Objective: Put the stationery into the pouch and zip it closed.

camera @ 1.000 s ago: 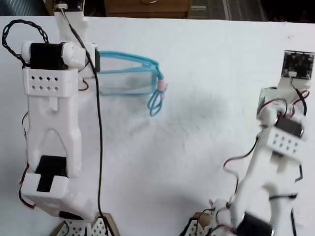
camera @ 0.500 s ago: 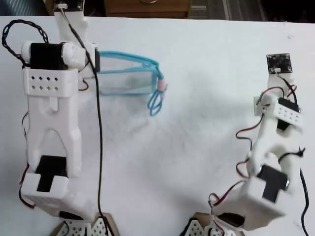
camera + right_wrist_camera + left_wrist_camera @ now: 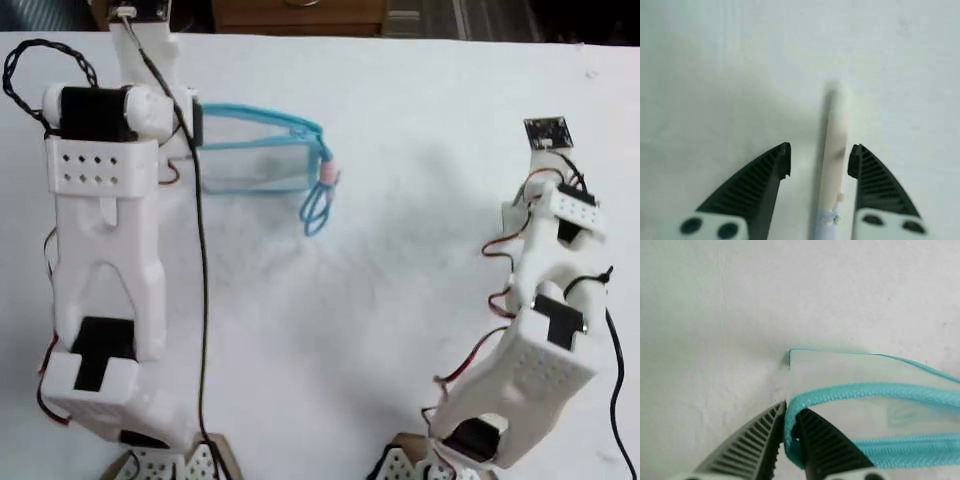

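High view: matte white table [image 3: 400, 280]. A flat, clear pouch [image 3: 250, 165] with turquoise zip edging lies far left, beside the left arm [image 3: 105, 230]. A thin cord loop [image 3: 316, 212] hangs at its right end. The right arm [image 3: 545, 310] is folded up at the right.

Left wrist view: left gripper [image 3: 786, 409], ribbed fingers together, pinching the pouch's woven zip tape at a corner.

Right wrist view: right gripper [image 3: 820, 149], fingers apart, straddling a slim, pale, round-bodied stationery stick [image 3: 834, 145] that lies flat on the table.

White plastic left arm [image 3: 105, 270] and right arm [image 3: 540, 350], black motors, perforated panels, red-black cables; right gripper [image 3: 820, 152] ribbed black.
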